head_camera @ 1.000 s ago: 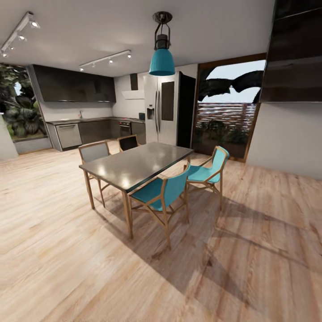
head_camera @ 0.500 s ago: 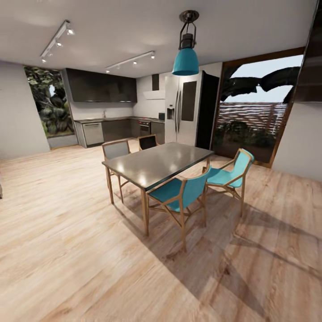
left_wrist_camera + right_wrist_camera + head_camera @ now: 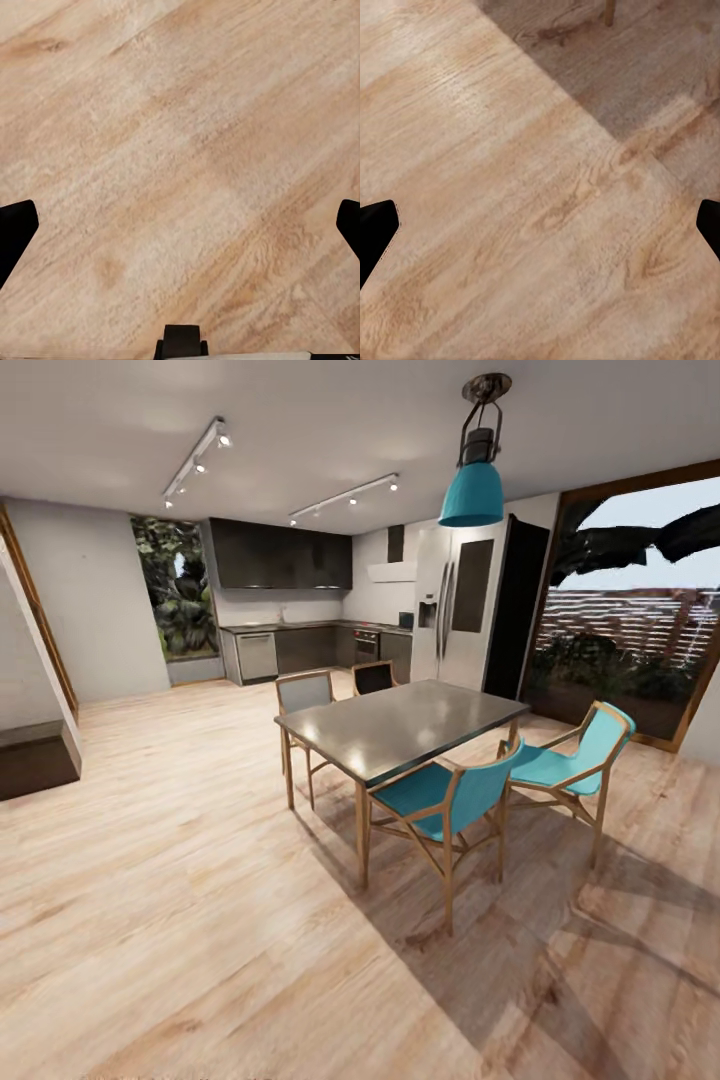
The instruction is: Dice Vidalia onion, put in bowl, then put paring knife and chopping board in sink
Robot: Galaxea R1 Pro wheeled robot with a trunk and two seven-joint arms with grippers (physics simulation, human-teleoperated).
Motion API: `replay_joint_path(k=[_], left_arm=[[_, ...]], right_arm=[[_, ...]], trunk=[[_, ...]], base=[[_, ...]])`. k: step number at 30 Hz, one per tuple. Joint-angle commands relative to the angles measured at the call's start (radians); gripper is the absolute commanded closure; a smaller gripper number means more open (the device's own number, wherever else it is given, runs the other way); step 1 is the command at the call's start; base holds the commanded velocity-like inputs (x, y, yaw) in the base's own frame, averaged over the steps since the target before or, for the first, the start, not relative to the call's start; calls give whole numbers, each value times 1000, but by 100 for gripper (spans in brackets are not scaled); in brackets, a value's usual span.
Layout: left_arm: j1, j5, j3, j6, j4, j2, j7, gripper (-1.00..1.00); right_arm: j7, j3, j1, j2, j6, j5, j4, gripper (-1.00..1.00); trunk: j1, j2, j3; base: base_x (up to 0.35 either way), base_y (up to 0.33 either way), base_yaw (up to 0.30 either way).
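Well, the robot is out on the light wood floor (image 3: 180, 920) of an open room, and the kitchen (image 3: 300, 600) sits well off ahead at the far wall. Glossy black upper cabinets (image 3: 280, 557) hang there above a grey bench (image 3: 290, 626) and dark lower cabinets (image 3: 305, 650). The sink, onion, board, knife and bowl are too small and far to make out.

Between robot and kitchen stands a dark-topped dining table (image 3: 400, 725) on wooden legs, ringed by chairs: two teal chairs (image 3: 445, 800) on its near side and two darker chairs (image 3: 305, 695) on its far side. A teal pendant lamp (image 3: 472, 490) hangs above it. A steel fridge (image 3: 455, 610) stands right of the kitchen run, next to a big window (image 3: 635, 610).

Left jaws (image 3: 180, 225): dark fingertips (image 3: 15, 232) sit at opposite edges of the left wrist view, spread wide, bare planks between them. Right jaws (image 3: 540, 225): likewise spread, fingertips (image 3: 375, 229) far apart, over floor crossed by a shadow, a chair leg (image 3: 608, 11) just ahead.
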Motion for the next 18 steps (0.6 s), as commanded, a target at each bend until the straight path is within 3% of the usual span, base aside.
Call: replay_joint_path(k=[1,18], left_arm=[[0,1,1,-2,-1,0,0,-100],[0,1,1,-2,-1,0,0,-100]], right_arm=[[-1,0,-1,0,-3,0,2,-100],[-1,-1,-1,0,-5,2,53,-100]], trunk=[[0,0,-1],[0,0,-1]], base=[[29,0,287],[4,0,287]])
